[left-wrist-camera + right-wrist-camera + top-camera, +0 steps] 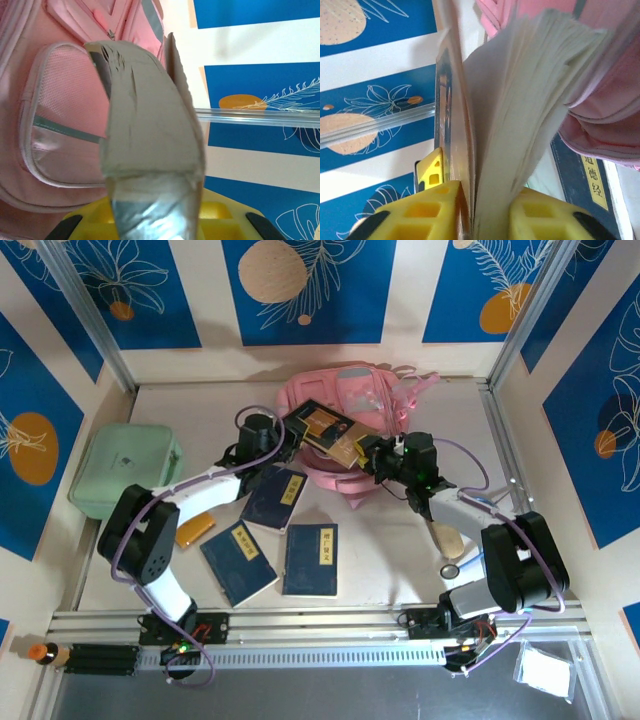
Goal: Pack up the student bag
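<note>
Bag: far centre of table | Book: over near side of bag, clamped at left end by left gripper, at right end by right gripper | Advice: tilt far edge down, move both arms together, avoid bending cover.

The student bag lies at the far middle of the desk. Over the bag's front part, a raised book is pinched at its left end by the left fingers and at its right end by the right fingers. Just before the bag lies a near book. Farther before the bag, side by side, lie a left book and a right book. Well left of the bag sits a case.
</note>
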Controlling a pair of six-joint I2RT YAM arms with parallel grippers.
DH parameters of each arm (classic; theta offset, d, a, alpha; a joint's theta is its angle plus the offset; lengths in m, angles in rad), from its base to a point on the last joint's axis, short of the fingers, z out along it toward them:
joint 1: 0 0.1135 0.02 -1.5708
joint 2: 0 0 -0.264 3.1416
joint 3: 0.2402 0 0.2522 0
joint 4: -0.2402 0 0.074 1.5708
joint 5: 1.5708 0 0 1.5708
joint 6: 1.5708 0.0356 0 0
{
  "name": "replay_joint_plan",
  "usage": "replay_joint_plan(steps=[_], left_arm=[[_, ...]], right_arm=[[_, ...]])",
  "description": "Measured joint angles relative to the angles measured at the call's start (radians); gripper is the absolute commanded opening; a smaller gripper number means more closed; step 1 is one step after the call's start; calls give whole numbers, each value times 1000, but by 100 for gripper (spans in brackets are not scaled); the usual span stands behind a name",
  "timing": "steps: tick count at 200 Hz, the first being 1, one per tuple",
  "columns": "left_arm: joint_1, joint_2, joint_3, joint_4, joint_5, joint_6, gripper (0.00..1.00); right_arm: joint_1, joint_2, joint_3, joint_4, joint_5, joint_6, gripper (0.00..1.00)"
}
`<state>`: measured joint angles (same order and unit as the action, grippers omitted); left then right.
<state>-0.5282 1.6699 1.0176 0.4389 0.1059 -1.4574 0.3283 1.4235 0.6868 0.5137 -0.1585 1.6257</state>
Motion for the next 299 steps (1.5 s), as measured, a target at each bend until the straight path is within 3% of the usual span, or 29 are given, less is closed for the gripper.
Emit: replay_joint_plan(steps=[27,70,74,84,154,194,267,299], left_arm=[[1,-10,-3,-44,16,59,51],[1,-19,40,-255,43,396,81],[1,-19,47,-273,43,425,90],[1,-19,71,-318,52,525,100],[-83,82,394,-631,11,1164,100],[-138,267,595,-795,-14,1451,84],[-151,628,1064,-1113,-10,1683,63],[-151,681,1130,-1189,40,1752,63]], right_arm=[[-1,-20,3,-46,7,-80,6],[-48,-132,20,-227,77,-267,1],[-55,-144,20,-246,82,-283,1],[-72,-183,20,-292,94,-327,1],[-239,-468,31,-559,167,-549,0],[-319,-577,31,-702,199,-613,1],[-386,-642,29,-853,201,-631,1],[-400,-648,29,-872,200,-631,1]])
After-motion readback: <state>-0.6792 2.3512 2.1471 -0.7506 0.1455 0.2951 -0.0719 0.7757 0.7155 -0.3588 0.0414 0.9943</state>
